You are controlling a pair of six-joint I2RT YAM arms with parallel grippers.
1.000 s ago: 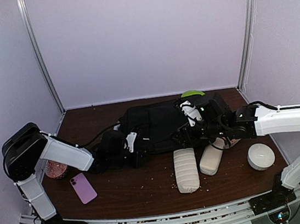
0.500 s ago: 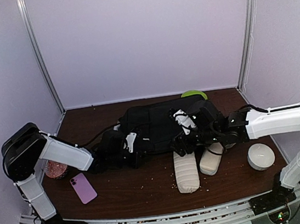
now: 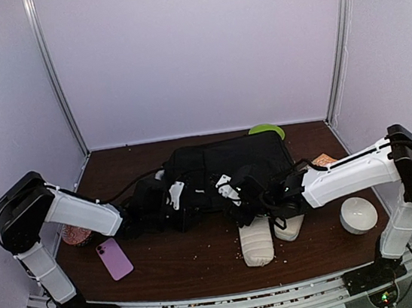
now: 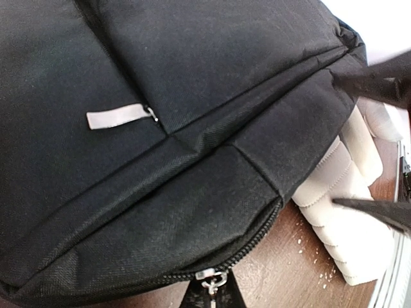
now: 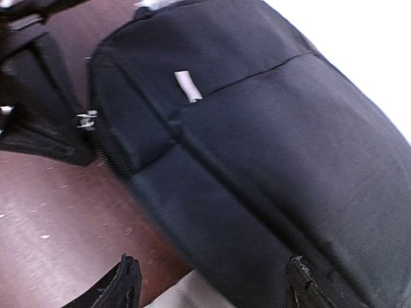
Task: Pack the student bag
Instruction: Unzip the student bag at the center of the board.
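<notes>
The student bag (image 3: 227,168) lies flat at the table's middle, a black backpack with a small white tag (image 4: 119,117). My left gripper (image 3: 173,201) is at the bag's left end, shut on the zipper pull (image 4: 215,281). My right gripper (image 3: 234,196) hangs over the bag's near edge, open and empty, with the bag's fabric (image 5: 257,160) under it and between its fingertips (image 5: 126,285). In the right wrist view (image 5: 212,292) the tag (image 5: 188,85) and zipper pull (image 5: 87,119) show. The zipper (image 4: 270,228) runs along the bag's edge; the inside is hidden.
A white quilted pouch (image 3: 255,240) and a smaller white case (image 3: 290,226) lie against the bag's near edge. A white round bowl (image 3: 358,215) is right, a purple phone (image 3: 114,258) and a pinkish round object (image 3: 74,234) left, and a green item (image 3: 266,128) behind the bag.
My right arm has swept left along the bag's near side, from its right end to the middle. The bag's right end lies flatter. The left arm has hardly moved.
</notes>
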